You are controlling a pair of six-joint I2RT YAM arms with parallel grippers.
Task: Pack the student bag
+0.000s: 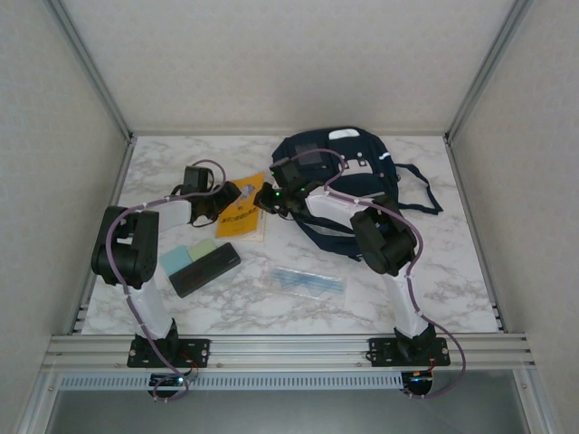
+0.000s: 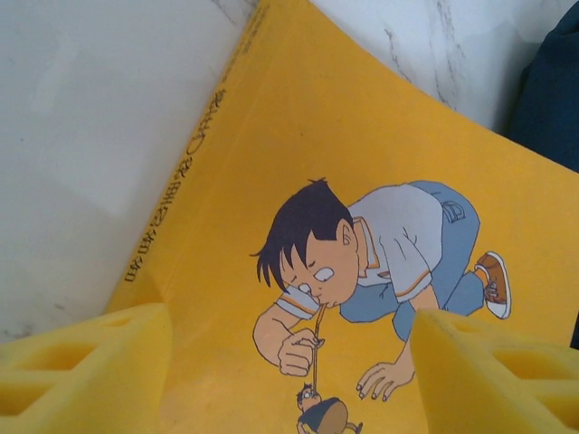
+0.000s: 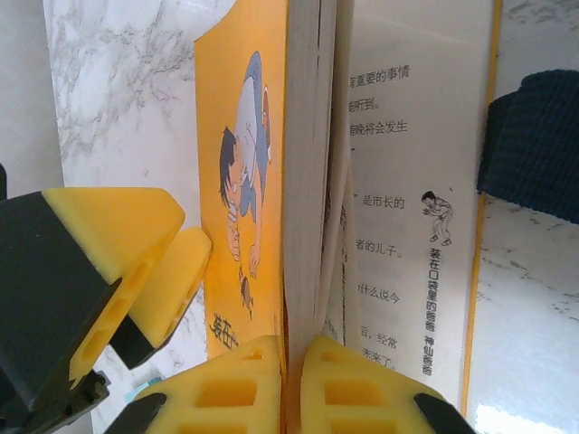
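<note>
Several loose items sit nearest the arm bases on the marble table (image 1: 452,289): a clear flat packet (image 1: 308,282), a black case (image 1: 206,268) and pastel pads (image 1: 185,256) touching the case, all lying flat and untouched, probably queued for later. Mid-table, both arms converge on the yellow book (image 3: 242,181). The right gripper (image 3: 294,380) is pressed together on the book's edge, nipping page block and cover, and the book looks flat on the table, front cover and printed flap side by side. My read: an edge grip is the only way a two-finger tool gets purchase on something this flat. The left gripper (image 2: 291,325) is spread wide, fingers straddling the cartoon cover, holding nothing; I can't tell whether the pads touch the cover. It's likely there as a brace so the book doesn't slide or flop while the right lifts. Farthest back is the student bag (image 1: 348,167), lying on the table just to the right of the book with straps trailing right and the right arm crossing over it. Close placement keeps the transfer short. Whether its mouth is open I can't tell. Packing looks early: I see nothing inside it.
</note>
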